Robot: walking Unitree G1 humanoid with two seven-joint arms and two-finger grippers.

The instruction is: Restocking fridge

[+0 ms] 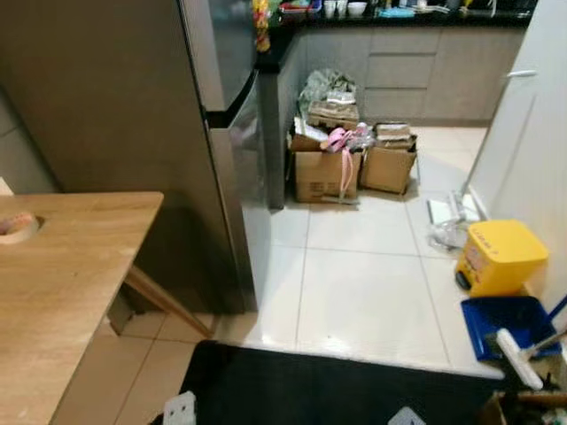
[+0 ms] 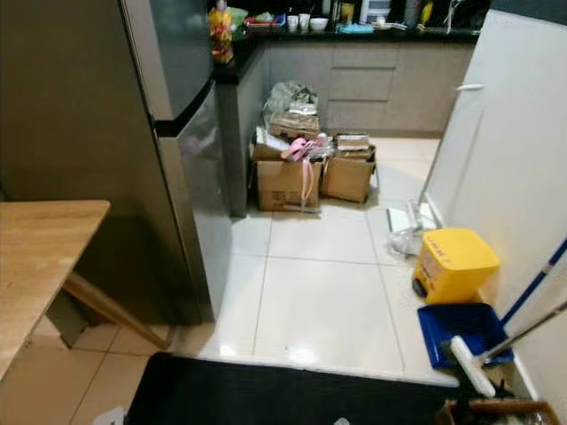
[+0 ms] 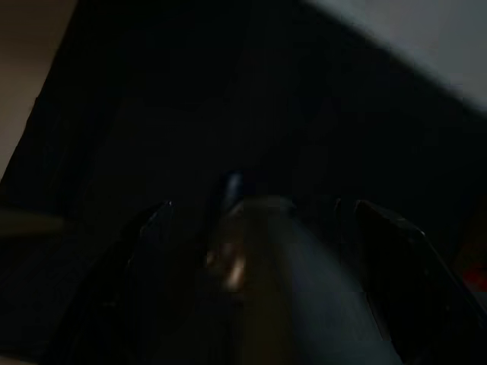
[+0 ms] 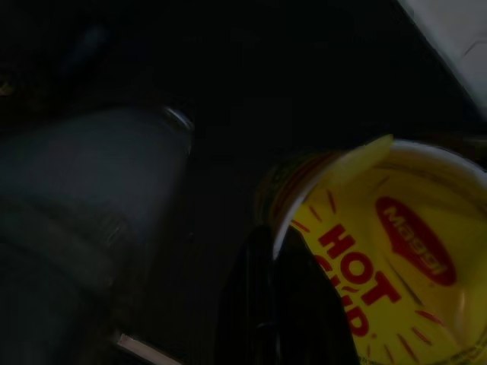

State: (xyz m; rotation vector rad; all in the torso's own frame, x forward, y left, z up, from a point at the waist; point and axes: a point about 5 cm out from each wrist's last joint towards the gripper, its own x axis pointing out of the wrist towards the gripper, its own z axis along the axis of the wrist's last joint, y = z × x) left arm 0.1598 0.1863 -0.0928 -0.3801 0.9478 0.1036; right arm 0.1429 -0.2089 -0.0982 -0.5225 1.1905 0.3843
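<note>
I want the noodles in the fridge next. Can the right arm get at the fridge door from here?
Probably not yet. The right gripper hangs low, closed on the noodle cup, and the fridge stands shut, ahead to the left across a black mat.

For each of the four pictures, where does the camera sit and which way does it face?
Left eye: on the head, facing forward and down at the fridge and cardboard boxes.
Right eye: beside it, same fridge, boxes and yellow bin.
Left wrist: along the left pincer, dark, around a dim object.
Right wrist: along a black finger beside a yellow noodle cup.
</note>
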